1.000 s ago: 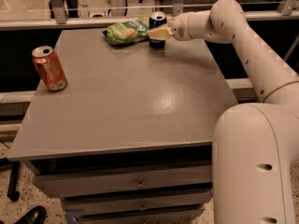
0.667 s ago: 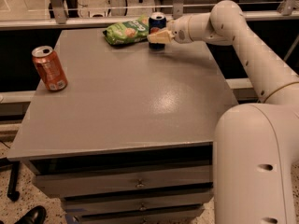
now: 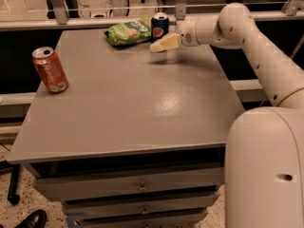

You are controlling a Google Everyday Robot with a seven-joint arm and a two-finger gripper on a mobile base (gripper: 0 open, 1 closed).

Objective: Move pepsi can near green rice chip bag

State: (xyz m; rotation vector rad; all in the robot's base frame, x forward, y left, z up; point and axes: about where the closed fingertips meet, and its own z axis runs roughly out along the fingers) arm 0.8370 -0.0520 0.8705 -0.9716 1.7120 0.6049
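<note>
The pepsi can (image 3: 160, 26), dark blue with a silver top, stands upright at the far edge of the grey table (image 3: 133, 108). The green rice chip bag (image 3: 129, 32) lies just to its left, almost touching it. My gripper (image 3: 159, 45) hangs slightly above the table just in front of the can, a short gap away from it. It is open and holds nothing. The arm reaches in from the right.
An orange soda can (image 3: 50, 69) stands upright near the table's left edge. A rail (image 3: 95, 8) runs behind the table's far edge. Drawers (image 3: 137, 186) sit under the front edge. My white base (image 3: 266, 170) is at the right front.
My gripper was around the lower part of the pepsi can; it has now let go and drawn back toward the camera. The can stays standing by the bag.
</note>
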